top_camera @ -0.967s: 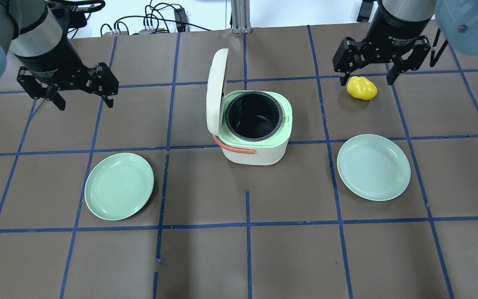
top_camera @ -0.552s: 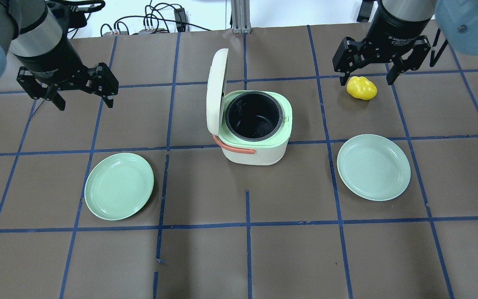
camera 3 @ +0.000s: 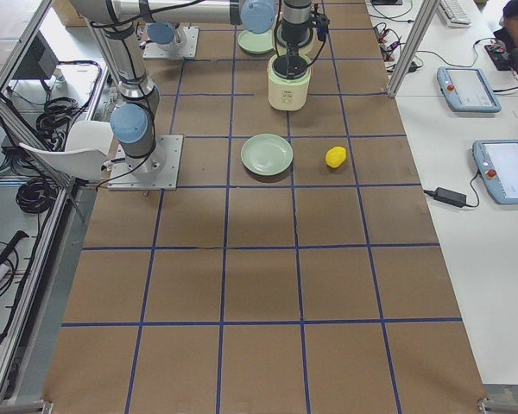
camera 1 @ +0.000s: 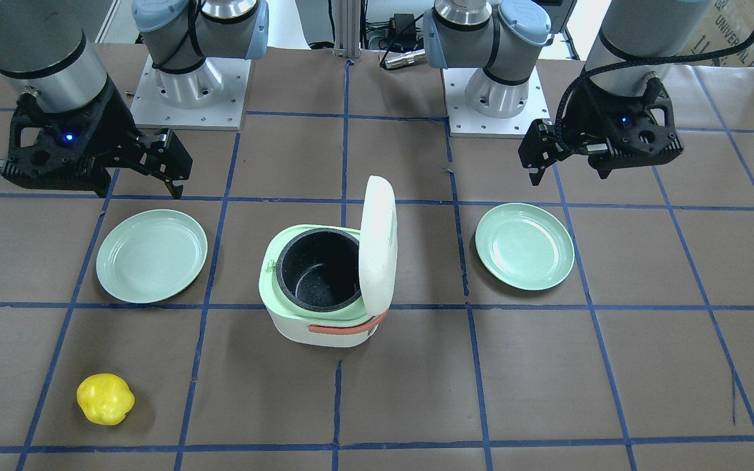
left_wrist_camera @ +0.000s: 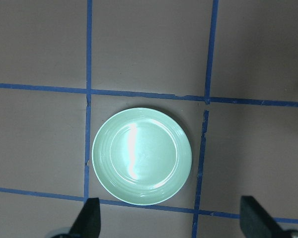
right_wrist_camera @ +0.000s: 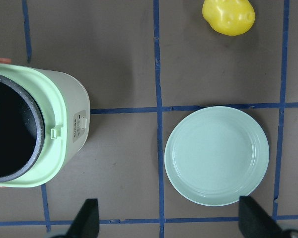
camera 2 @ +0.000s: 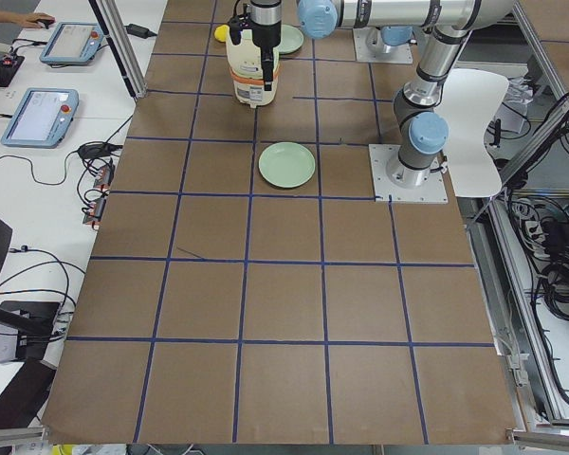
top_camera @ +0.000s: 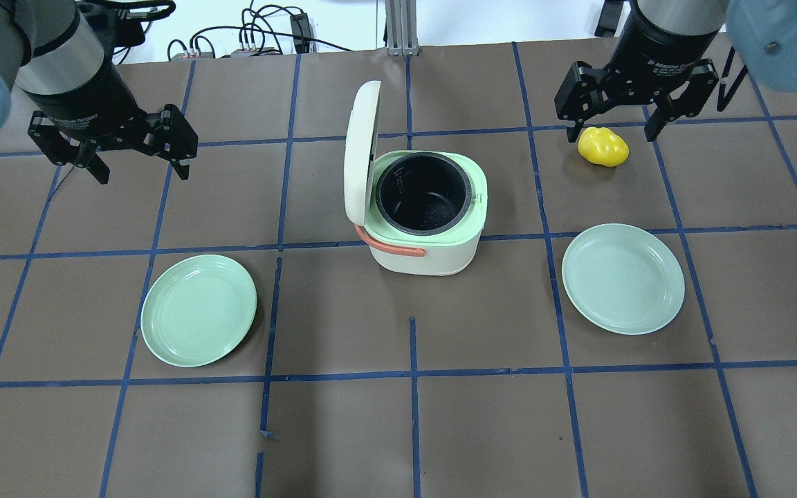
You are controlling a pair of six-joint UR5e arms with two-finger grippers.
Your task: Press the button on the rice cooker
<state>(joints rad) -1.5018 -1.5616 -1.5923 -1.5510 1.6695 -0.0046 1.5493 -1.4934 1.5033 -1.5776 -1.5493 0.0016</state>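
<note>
The rice cooker (top_camera: pixel 426 238) stands mid-table, cream body with a green top rim; it also shows in the front view (camera 1: pixel 315 320). Its cream lid (top_camera: pixel 360 149) stands open and the dark inner pot (top_camera: pixel 424 192) is empty. A small latch tab (right_wrist_camera: pixel 56 132) and a label panel (right_wrist_camera: pixel 80 129) sit on its right side. My left gripper (top_camera: pixel 142 173) is open and empty, high above the table left of the cooker. My right gripper (top_camera: pixel 611 133) is open and empty, high up to the cooker's right. Neither touches the cooker.
A green plate (top_camera: pixel 198 309) lies front left and a paler green plate (top_camera: pixel 623 278) front right of the cooker. A yellow bell pepper (top_camera: pixel 602 146) lies on the far right of the table. Brown mat with blue tape lines covers the table (top_camera: pixel 412 429).
The right gripper has not moved in the overhead view. The left arm, cooker, plates and pepper have not moved.
</note>
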